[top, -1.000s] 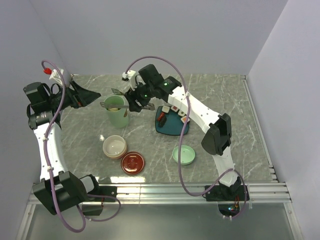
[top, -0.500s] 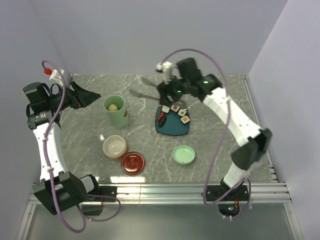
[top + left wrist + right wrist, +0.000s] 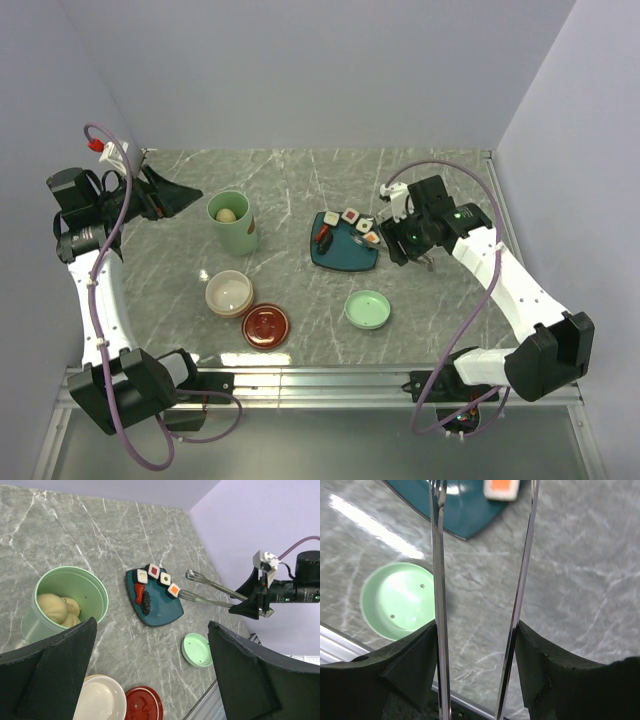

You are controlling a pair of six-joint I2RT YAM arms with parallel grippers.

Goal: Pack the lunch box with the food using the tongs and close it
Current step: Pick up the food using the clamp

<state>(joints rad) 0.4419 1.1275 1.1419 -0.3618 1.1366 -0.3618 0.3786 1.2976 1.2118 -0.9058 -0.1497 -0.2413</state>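
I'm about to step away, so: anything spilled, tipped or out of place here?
Nothing stands out. The mint-green pot stands upright, the sushi sits on the teal plate, the green lid and red lid lie flat, and the right gripper holds the tongs.

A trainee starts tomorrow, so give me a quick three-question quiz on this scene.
1. True or false: the mint-green pot already holds beige balls.
2. The tongs are: A lying loose, B held by the right gripper, C standing in the pot.
3. How many sushi squares lie on the teal plate?
Key: 1 true; 2 B; 3 four.
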